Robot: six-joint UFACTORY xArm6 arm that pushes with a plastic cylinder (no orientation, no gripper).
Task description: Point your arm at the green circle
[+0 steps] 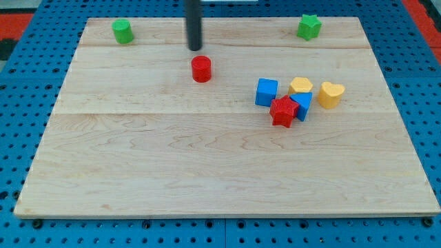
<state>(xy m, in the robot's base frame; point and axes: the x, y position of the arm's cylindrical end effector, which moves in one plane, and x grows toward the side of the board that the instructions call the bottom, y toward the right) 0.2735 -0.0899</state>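
The rod's tip [196, 48] rests on the wooden board [207, 172] just beyond the red cylinder [201, 69]; the arm carries no claw. The green circle [123, 31] sits at the far left corner, well apart from the tip. A green star [309, 27] lies far right, and a cluster of blue, yellow and red blocks [296, 100] lies right of centre.

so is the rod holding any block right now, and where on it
Nothing is held. My tip is free, just beyond the red cylinder and well right of the green circle.

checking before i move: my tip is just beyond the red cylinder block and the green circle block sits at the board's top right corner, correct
Not quite. In the camera view the green circle block sits at the board's top left corner; the top right holds a green star block. My tip is indeed just beyond the red cylinder block.
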